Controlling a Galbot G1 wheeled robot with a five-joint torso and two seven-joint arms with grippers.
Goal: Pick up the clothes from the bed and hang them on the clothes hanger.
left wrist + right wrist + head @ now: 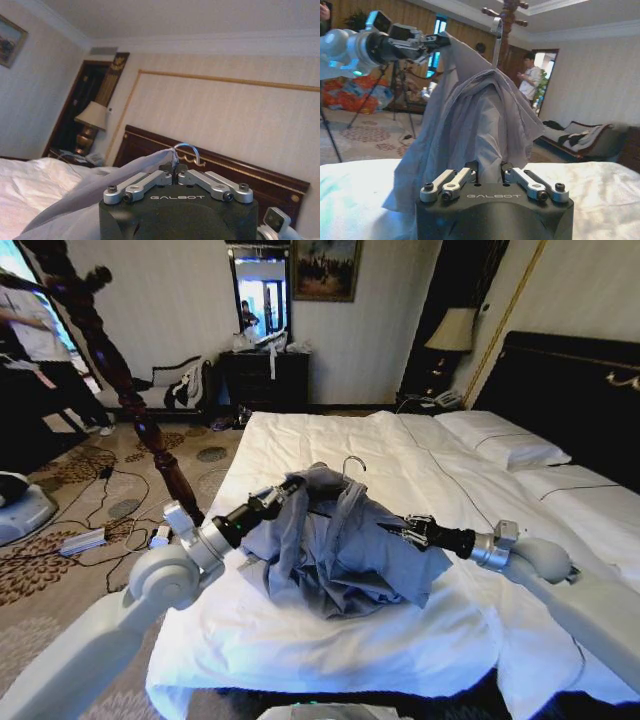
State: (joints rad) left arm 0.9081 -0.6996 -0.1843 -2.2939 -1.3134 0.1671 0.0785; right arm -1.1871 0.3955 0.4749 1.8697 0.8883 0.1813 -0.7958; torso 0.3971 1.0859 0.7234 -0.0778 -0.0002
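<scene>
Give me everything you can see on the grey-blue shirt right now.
The grey-blue shirt is soft, wrinkled cloth bunched in a peaked heap, its lower folds resting on the white bed. A metal wire hook sticks out of its top. The left gripper is shut on an upper edge, lifting it; the right gripper is shut on cloth on the opposite side.

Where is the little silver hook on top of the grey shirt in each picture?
Head view: the hook pokes up from the top of the grey-blue shirt, mid-picture above the bed.
Left wrist view: it curls just above the left gripper, in front of the headboard.
Right wrist view: it stands at the top centre, above the draped shirt.
Shared landmark: the shirt itself, under the hook in all three.
</scene>
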